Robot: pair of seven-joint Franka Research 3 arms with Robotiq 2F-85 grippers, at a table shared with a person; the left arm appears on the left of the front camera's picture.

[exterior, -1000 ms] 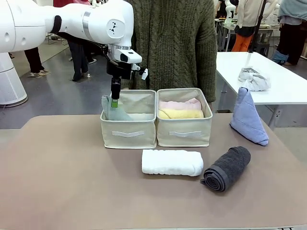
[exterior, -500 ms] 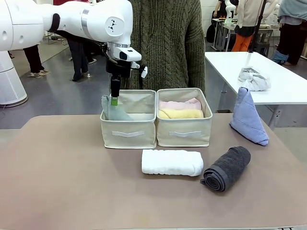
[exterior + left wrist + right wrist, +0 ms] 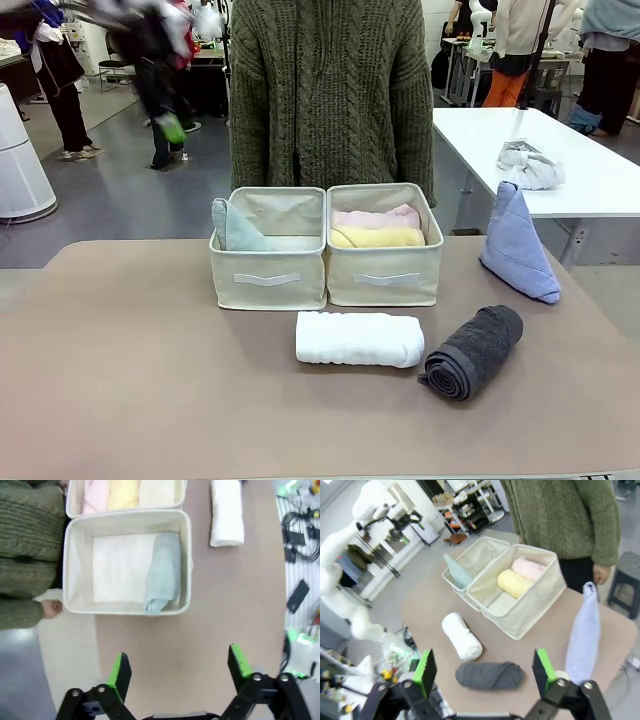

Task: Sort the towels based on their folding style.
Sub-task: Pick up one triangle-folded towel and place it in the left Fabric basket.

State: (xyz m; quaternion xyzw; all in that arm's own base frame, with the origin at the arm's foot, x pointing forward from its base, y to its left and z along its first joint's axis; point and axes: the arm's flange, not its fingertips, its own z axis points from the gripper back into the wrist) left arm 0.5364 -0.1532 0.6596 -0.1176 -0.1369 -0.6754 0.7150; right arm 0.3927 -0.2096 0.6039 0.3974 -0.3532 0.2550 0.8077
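My left gripper (image 3: pixel 177 656) is wide open and empty, up above the soft pale teal cone towel (image 3: pixel 164 572) in the beige cloth bin (image 3: pixel 79 555). My right gripper (image 3: pixel 483 656) is wide open too.

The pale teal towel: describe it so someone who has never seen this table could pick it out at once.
The brown table carries two beige bins side by side toward its far edge. In the left bin, against its left wall, leans the pale teal towel. It is alone there and cone-shaped, while the right bin holds a pink roll and a yellow roll.
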